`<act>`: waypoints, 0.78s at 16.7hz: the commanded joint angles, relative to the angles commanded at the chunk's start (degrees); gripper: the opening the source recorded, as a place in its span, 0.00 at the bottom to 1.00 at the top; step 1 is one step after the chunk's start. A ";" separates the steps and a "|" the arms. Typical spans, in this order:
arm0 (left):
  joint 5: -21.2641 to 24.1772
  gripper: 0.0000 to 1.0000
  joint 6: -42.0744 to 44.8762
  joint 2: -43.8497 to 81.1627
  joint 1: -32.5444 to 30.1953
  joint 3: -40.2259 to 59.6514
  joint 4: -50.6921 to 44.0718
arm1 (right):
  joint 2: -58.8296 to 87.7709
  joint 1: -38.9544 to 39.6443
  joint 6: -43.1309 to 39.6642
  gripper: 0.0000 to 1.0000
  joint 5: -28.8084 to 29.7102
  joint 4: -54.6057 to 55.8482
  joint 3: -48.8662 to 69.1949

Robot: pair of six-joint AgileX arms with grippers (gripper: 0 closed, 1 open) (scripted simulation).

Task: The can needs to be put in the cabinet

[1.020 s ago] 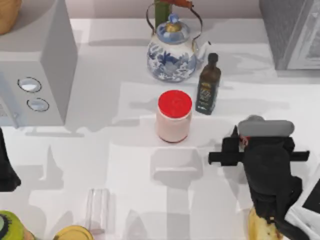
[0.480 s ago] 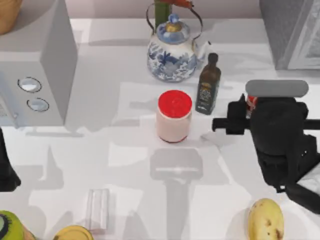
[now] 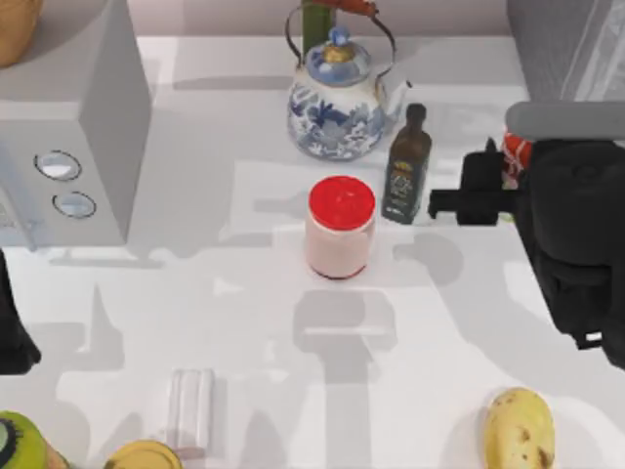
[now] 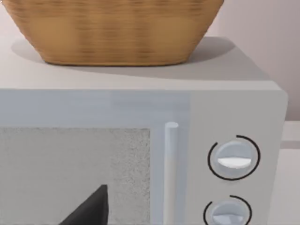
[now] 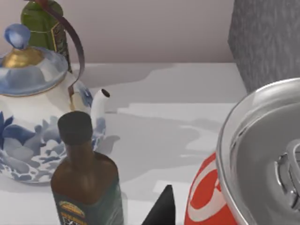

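Observation:
The red can point(image 3: 515, 151), with its silver top point(image 3: 552, 119), hangs above the table's right side, just in front of the grey cabinet point(image 3: 562, 44) at the back right corner. My right gripper point(image 3: 518, 168) is shut on it. The right wrist view brings the can's silver top point(image 5: 255, 154) and red, white-lettered side point(image 5: 204, 199) up close, with the cabinet's grey wall point(image 5: 267, 40) beyond. My left arm point(image 3: 12, 327) stays parked at the left edge, and one dark finger point(image 4: 89, 211) of it faces the microwave door.
A blue-and-white teapot point(image 3: 337, 98) and a dark bottle point(image 3: 406, 166) stand left of the can, with a pink jar with a red lid point(image 3: 340, 227) in the middle. A microwave point(image 3: 68, 127) fills the left. A yellow fruit point(image 3: 518, 430) lies at the front right.
My right arm has carried the can from the front right towards the back right, closer to the cabinet. The yellow fruit beneath it has come into view. The left arm has not moved.

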 joint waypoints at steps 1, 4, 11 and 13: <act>0.00 1.00 0.00 0.00 0.00 0.00 0.00 | 0.00 0.00 0.00 0.00 0.00 0.00 0.00; 0.00 1.00 0.00 0.00 0.00 0.00 0.00 | 0.16 -0.27 0.11 0.00 -0.03 0.12 -0.19; 0.00 1.00 0.00 0.00 0.00 0.00 0.00 | -12.90 -6.67 -1.89 0.00 -10.01 -7.30 -10.31; 0.00 1.00 0.00 0.00 0.00 0.00 0.00 | -21.90 -10.31 -2.95 0.00 -14.64 -10.12 -14.53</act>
